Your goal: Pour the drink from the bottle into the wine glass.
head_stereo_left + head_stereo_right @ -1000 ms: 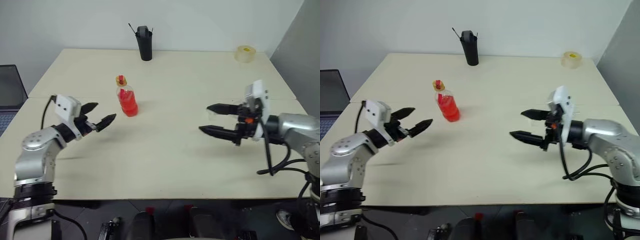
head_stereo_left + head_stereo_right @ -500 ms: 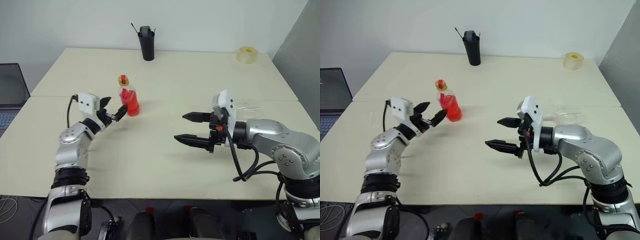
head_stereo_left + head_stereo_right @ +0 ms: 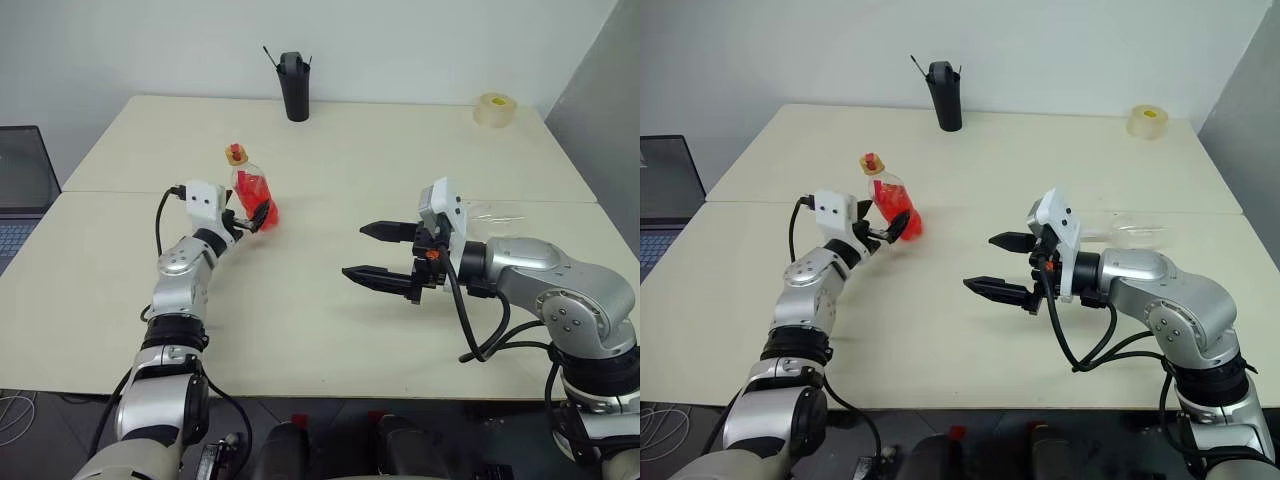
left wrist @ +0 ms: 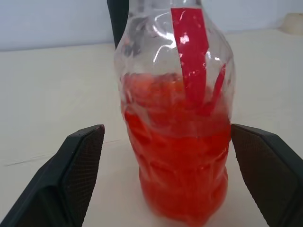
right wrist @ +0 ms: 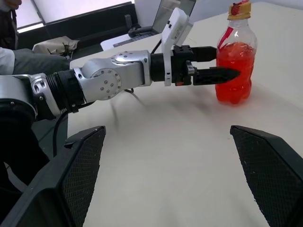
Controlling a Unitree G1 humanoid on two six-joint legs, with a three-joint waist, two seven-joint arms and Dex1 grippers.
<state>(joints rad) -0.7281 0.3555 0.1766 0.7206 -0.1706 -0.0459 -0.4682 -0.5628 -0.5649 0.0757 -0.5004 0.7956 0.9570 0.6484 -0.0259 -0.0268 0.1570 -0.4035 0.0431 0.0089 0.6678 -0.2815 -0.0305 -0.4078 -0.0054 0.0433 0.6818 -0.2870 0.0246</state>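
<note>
Left gripper spread wide around the bottle, not yet gripping.
Bottle stands mid-table (drink inside); I must close next. Right gripper waits open; wine glass lies behind.

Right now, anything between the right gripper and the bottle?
Nothing. In the left eye view, bare table runs from the open right gripper to the bottle. The open left gripper flanks the bottle on its left side.
</note>
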